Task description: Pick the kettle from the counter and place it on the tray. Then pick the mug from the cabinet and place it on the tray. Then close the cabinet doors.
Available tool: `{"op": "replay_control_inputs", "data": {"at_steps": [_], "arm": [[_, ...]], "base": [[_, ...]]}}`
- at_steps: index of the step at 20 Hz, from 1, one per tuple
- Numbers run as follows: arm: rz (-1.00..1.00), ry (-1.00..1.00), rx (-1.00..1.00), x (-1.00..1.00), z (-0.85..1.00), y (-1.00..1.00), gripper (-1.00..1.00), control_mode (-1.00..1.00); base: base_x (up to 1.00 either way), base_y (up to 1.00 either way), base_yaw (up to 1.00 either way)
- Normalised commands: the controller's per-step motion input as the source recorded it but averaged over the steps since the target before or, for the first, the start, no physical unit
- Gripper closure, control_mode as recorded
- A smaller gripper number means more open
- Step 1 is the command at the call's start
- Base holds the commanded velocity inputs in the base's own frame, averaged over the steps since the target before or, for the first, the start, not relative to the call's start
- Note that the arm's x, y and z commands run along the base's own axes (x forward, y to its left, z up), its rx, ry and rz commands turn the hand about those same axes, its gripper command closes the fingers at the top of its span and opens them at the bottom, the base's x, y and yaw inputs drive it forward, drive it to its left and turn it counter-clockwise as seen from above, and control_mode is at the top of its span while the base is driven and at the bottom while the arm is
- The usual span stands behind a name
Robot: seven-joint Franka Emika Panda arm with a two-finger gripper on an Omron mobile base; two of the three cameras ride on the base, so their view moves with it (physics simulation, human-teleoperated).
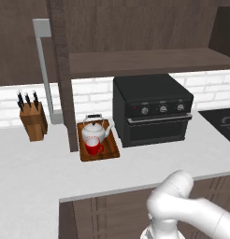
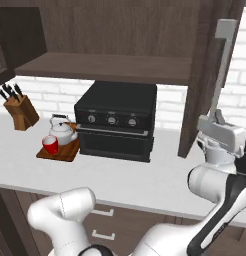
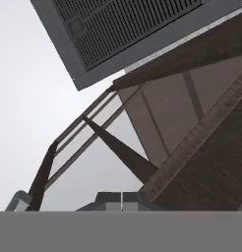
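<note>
Closing: you are on the last step. The kettle (image 1: pixel 94 128) and mug (image 1: pixel 92 145) both sit on the tray (image 1: pixel 112 151), so by my reading only the doors are left.
Pincer: the pincer (image 2: pixel 217 131) is raised beside the right door (image 2: pixel 207 75), just under its grey bar handle (image 2: pixel 221 70). You can tell that it is clenched; both fingertips show, nearly touching.
Tray: far off to the pincer's left, past the black oven (image 2: pixel 115 120), on the counter (image 2: pixel 145 172).
Doors: both stand swung out. The left door (image 1: pixel 61 70) is well away from the pincer, edge-on next to the knife block (image 1: pixel 32 120).
Next move: likely a push on the near door's face or handle, sweeping it toward the shelf (image 2: pixel 105 67); then you need a long reach or a drive for the other door.
Views: the right base view shows hand against door. The left base view gives the tray's contents plainly. The hand view offers the door's frame (image 3: pixel 192 142) from below and a grille (image 3: pixel 123 29) beyond.
</note>
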Motion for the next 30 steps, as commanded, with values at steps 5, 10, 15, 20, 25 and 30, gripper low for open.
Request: {"op": "replay_control_inputs", "data": {"at_steps": [5, 10, 15, 20, 25, 30], "arm": [[0.00, -0.01, -0.06, -0.02, 0.24, 0.76, 1.00, -1.00], [0.00, 0.09, -0.03, 0.00, 0.18, 0.57, 1.00, -1.00], [0.00, 0.37, -0.06, 0.31, 0.00, 0.59, 1.00, -1.00], [0.00, 0.40, 0.00, 0.55, 0.00, 0.56, 1.00, -1.00], [0.00, 0.34, 0.00, 0.69, 0.00, 0.56, 1.00, -1.00], [0.00, 0.18, 0.00, 0.60, 0.23, 0.50, 1.00, -1.00]], "base": [[0.00, 0.00, 0.00], [0.00, 0.00, 0.00], [0.00, 0.00, 0.00], [0.00, 0.00, 0.00], [0.00, 0.00, 0.00], [0.00, 0.00, 0.00]]}}
